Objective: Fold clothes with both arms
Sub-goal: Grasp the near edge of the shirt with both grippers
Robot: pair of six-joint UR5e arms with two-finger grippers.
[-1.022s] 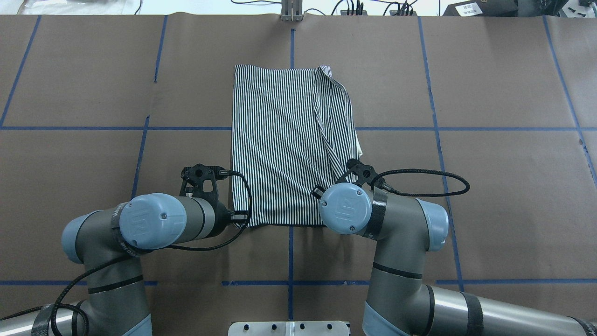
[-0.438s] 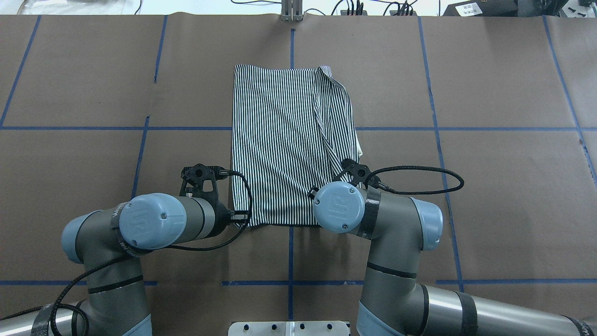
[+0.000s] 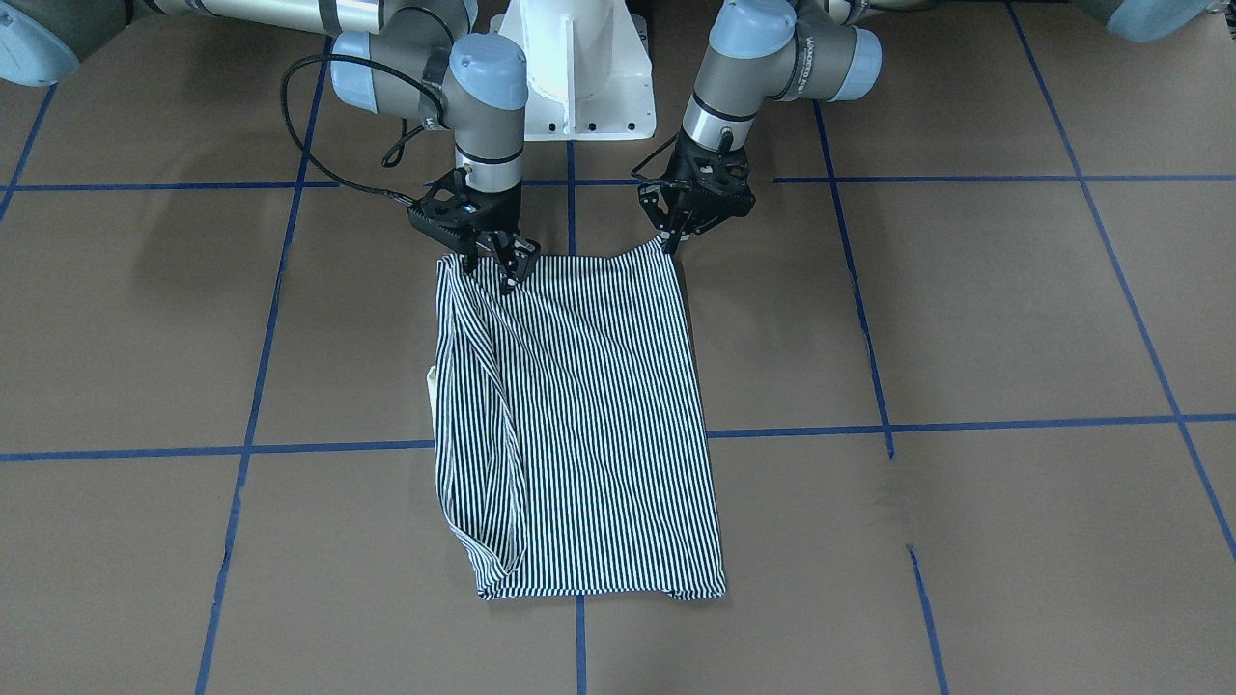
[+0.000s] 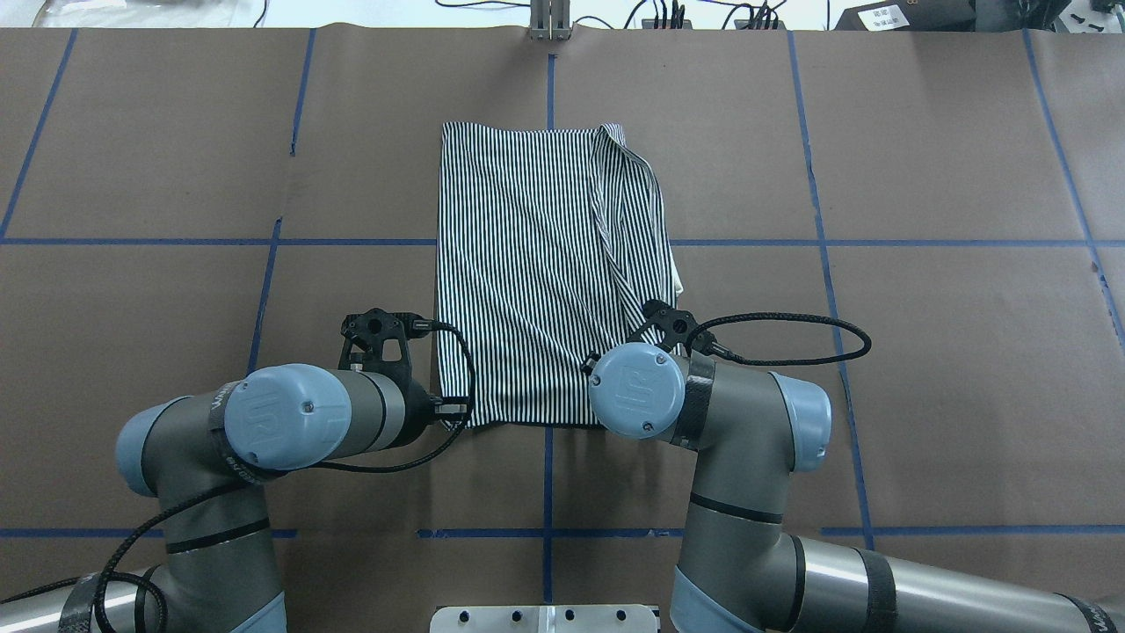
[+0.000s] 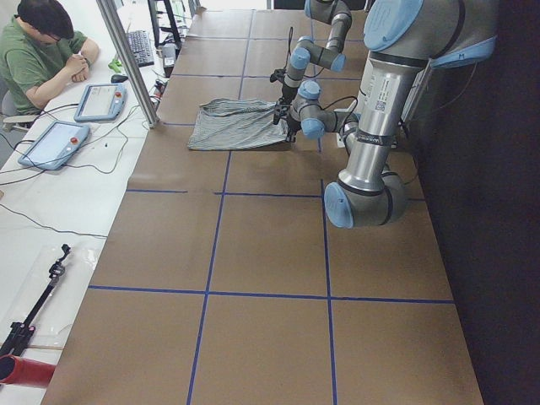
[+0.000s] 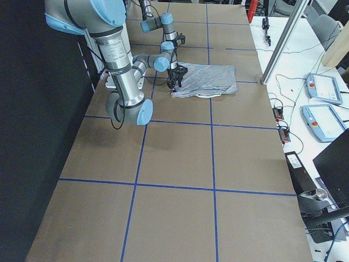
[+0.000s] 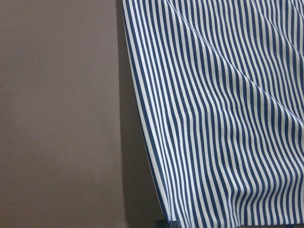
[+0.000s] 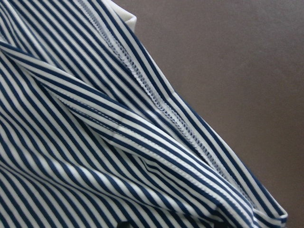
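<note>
The striped polo shirt (image 4: 536,272) lies folded into a long rectangle in the middle of the brown table (image 4: 923,352). A bit of cream collar (image 3: 431,378) pokes out at one long edge. In the front-facing view my left gripper (image 3: 668,241) is shut on the shirt's (image 3: 579,425) near corner, which is lifted a little. My right gripper (image 3: 497,265) is down on the other near corner and is still open, closing on the fabric (image 8: 142,156). In the overhead view both grippers are partly visible past their wrists. The left wrist view shows the shirt's (image 7: 228,118) edge hanging close.
The white pedestal base (image 3: 579,68) stands behind the shirt's near edge. Blue tape lines (image 4: 549,532) cross the table. A seated operator (image 5: 42,59) and tablets (image 5: 51,143) are at a white bench beyond the far edge. A metal post (image 4: 549,22) stands at the far edge.
My right arm's wrist has shifted slightly to the left, over the shirt's near right corner. The left arm and the shirt have not visibly moved.
</note>
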